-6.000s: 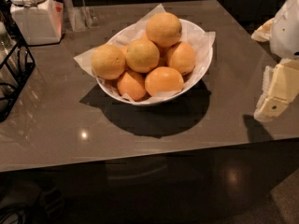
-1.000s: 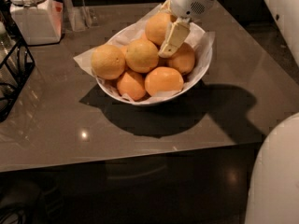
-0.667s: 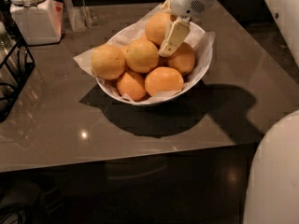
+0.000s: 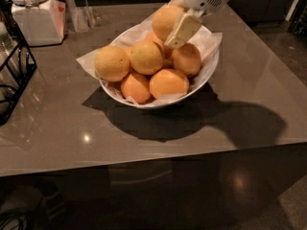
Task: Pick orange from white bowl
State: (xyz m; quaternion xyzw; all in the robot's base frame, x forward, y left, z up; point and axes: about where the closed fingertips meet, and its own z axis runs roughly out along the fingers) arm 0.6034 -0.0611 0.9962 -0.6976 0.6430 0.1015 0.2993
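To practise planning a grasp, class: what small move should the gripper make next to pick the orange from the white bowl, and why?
Probably ease the gripper slightly upward with the large pale yellow-orange round fruit at the back of the wide glossy white bowl: it has already closed on that topmost fruit, and the fruit rests on the other fruits.

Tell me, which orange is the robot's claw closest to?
The topmost orange, at the back of the white bowl; the gripper is closed on it, the others lie lower.
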